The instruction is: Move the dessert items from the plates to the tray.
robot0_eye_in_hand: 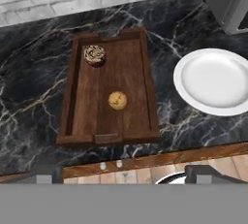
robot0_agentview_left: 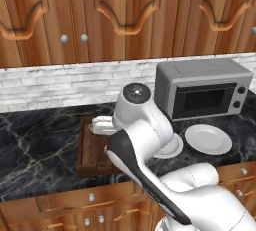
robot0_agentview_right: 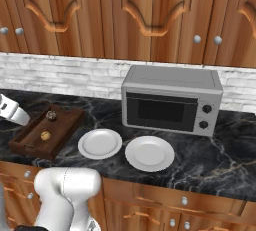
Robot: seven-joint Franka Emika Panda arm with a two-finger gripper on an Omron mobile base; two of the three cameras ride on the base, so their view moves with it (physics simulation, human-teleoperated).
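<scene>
The dark wooden tray [robot0_eye_in_hand: 150, 88] lies on the black marble counter and holds both dessert items. The brown cupcake with a speckled top [robot0_eye_in_hand: 94, 55] sits at its far end, and the tan morsel [robot0_eye_in_hand: 117, 100] lies near its middle. Seen from the right base, the cupcake [robot0_agentview_right: 51, 115] and the morsel [robot0_agentview_right: 45, 135] rest in the tray [robot0_agentview_right: 33, 151]. Both white plates [robot0_agentview_right: 100, 143] [robot0_agentview_right: 149, 153] are bare. My gripper [robot0_eye_in_hand: 128, 174] hangs open and empty above the tray's near end, touching nothing. From the left base, my arm covers part of the tray [robot0_agentview_left: 81, 147].
A grey microwave [robot0_agentview_right: 172, 100] stands against the brick wall behind the plates. Wooden cabinets hang above, and drawers run under the counter edge. One plate [robot0_agentview_left: 208, 139] lies in front of the microwave; the other [robot0_agentview_left: 172, 147] is half hidden by my arm.
</scene>
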